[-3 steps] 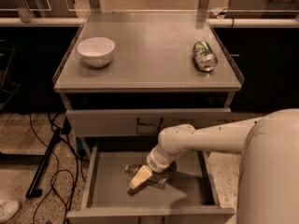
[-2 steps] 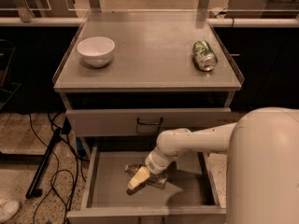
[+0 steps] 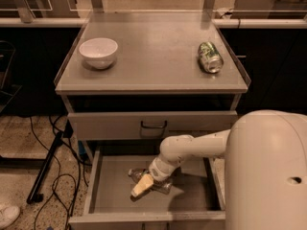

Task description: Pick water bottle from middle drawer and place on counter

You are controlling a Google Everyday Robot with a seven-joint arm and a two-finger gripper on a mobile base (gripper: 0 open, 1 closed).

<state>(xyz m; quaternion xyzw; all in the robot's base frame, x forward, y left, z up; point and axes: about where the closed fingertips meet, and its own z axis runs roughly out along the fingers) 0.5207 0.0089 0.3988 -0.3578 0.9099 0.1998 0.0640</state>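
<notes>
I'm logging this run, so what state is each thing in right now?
middle drawer: pulled open.
top drawer: shut.
bottle: lying on its side on the middle drawer's floor, under the gripper.
gripper: down in the middle drawer, at the bottle.
can: on its side on the counter.
bowl: upright on the counter.

Gripper (image 3: 142,186) at water bottle (image 3: 164,187), middle drawer (image 3: 194,198)
</notes>
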